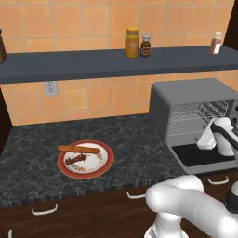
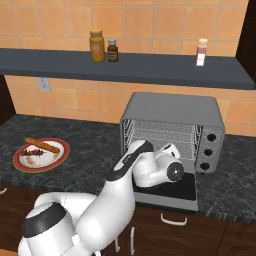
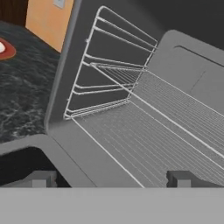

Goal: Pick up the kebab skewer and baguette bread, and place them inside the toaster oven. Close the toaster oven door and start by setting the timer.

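Observation:
The toaster oven (image 1: 186,95) (image 2: 175,106) stands at the right of the counter with wire racks (image 3: 153,127) inside. The toaster oven door (image 1: 204,155) (image 2: 182,192) is dropped flat. My gripper (image 3: 113,179) hovers over the door at the oven's mouth, open, with nothing between its fingers. To the left, the orange-brown baguette bread (image 1: 79,148) (image 2: 43,145) lies on a red-rimmed plate (image 1: 106,166) (image 2: 60,156). The dark red kebab skewer (image 1: 76,159) (image 2: 33,151) lies beside it on the same plate.
A dark wall shelf (image 1: 83,62) above the counter carries a yellow jar (image 1: 132,42), a small dark bottle (image 1: 145,46) and a spice shaker (image 1: 215,42). Three knobs (image 2: 210,151) sit on the oven's right front. A stretch of black counter (image 1: 135,148) separates plate and oven.

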### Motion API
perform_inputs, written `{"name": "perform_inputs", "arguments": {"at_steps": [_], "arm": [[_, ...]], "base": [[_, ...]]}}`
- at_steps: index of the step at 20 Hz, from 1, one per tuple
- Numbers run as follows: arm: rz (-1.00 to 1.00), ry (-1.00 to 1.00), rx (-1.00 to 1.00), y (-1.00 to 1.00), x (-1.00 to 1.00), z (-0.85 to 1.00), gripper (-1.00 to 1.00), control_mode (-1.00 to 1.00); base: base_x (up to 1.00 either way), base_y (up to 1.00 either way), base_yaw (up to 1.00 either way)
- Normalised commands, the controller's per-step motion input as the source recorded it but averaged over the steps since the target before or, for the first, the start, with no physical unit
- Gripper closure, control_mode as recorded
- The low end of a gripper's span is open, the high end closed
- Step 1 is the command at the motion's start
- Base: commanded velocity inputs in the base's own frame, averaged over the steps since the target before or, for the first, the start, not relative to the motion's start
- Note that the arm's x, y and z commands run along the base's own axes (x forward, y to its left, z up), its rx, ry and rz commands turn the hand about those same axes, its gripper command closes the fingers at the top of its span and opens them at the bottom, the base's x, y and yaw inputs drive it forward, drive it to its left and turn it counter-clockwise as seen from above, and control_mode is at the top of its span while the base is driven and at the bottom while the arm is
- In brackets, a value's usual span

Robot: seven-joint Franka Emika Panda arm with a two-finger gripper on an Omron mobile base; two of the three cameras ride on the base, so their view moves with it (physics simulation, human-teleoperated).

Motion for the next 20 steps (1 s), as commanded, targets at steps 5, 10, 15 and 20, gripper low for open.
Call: {"name": "perform_inputs", "arguments": {"at_steps": [5, 10, 15, 20], "arm": [[0.00, 0.00, -0.10, -0.01, 0.13, -0.26, -1.00, -1.00], [0.00, 0.00, 0.00, 0.01, 0.34, -0.13, -1.00, -1.00], [0.00, 0.00, 0.00, 0.00, 0.37, -0.20, -1.00, -1.00], [0.00, 0.00, 0.00, 0.00, 0.22, -0.28, -1.00, -1.00]], "base": [[0.00, 0.00, 0.00], [0.00, 0.00, 0.00], [0.00, 0.00, 0.00], [0.00, 0.00, 0.00]]}}
